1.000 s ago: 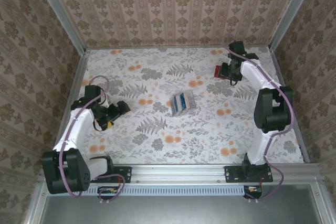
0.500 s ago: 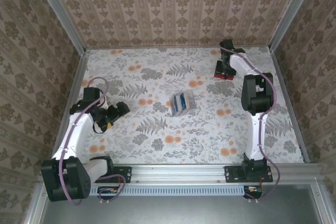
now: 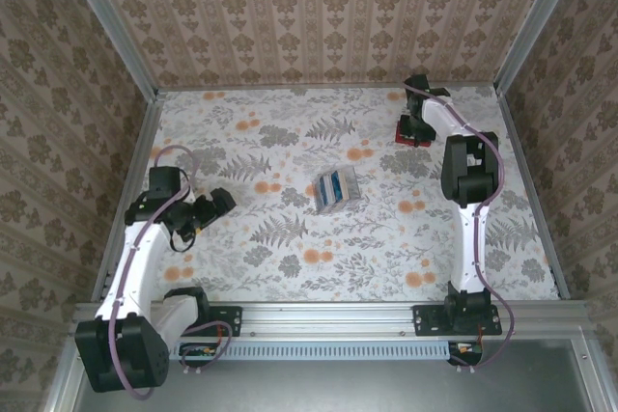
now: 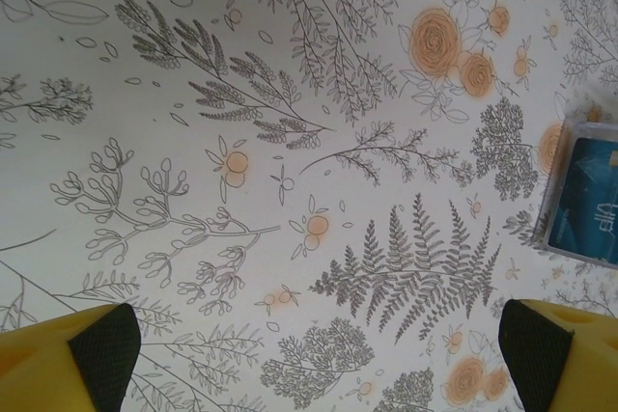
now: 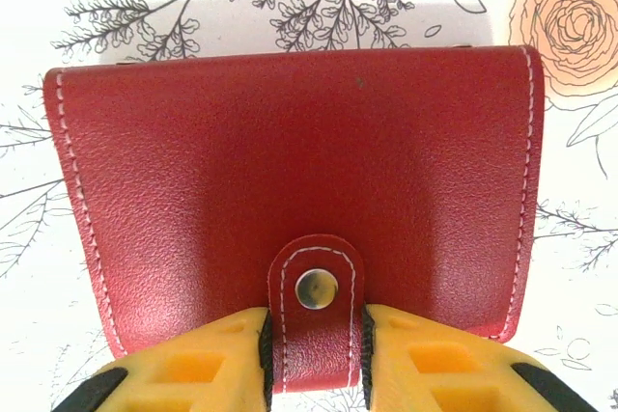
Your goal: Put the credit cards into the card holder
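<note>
Part open over snap tab (image 5: 316, 272) of grained red card holder (image 5: 290, 142): right tool (image 5: 315, 359)

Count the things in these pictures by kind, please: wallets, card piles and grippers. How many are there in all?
1 wallet, red, closed
1 card pile; its single cards are too small to count
2 grippers: left gripper, right gripper
Total: 4
</note>
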